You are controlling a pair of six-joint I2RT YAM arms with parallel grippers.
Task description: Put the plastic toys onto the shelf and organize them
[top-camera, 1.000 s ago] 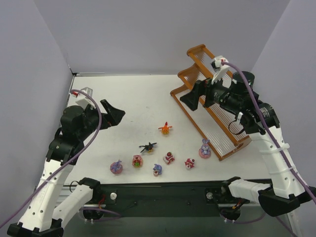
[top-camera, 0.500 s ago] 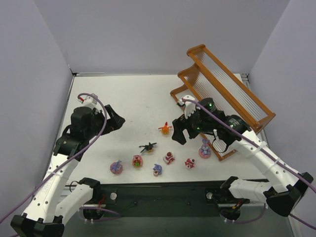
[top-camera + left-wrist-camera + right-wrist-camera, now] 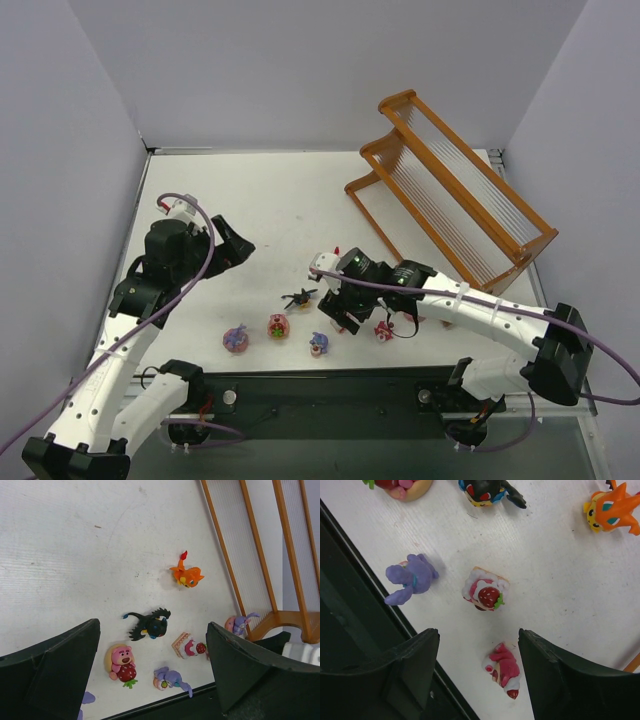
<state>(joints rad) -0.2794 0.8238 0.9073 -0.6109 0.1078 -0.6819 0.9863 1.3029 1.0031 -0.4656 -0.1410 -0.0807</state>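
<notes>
The plastic toys lie near the table's front edge. In the top view I see a black winged one [image 3: 298,298], a pink bear [image 3: 277,325], two purple ones [image 3: 236,339] [image 3: 319,344] and a red one [image 3: 383,330]. My right gripper [image 3: 338,312] hovers open over this row. Its wrist view shows a pink-red toy [image 3: 504,669] lying between the open jaws, with a strawberry cake toy [image 3: 486,590], a purple toy [image 3: 411,575] and an orange toy [image 3: 612,507] beyond. My left gripper [image 3: 238,244] is open and empty, left of the toys. The orange-brown shelf [image 3: 450,200] holds no toys.
The left wrist view shows the orange toy [image 3: 187,575], the black toy [image 3: 150,625], the pink bear [image 3: 121,661] and a purple-pink toy [image 3: 240,624] beside the shelf's near corner [image 3: 280,617]. The black table edge [image 3: 350,630] runs close in front of the toy row.
My right arm has swung from the shelf down and left to the toy row at the front, its gripper open. My left gripper has come down a little.
</notes>
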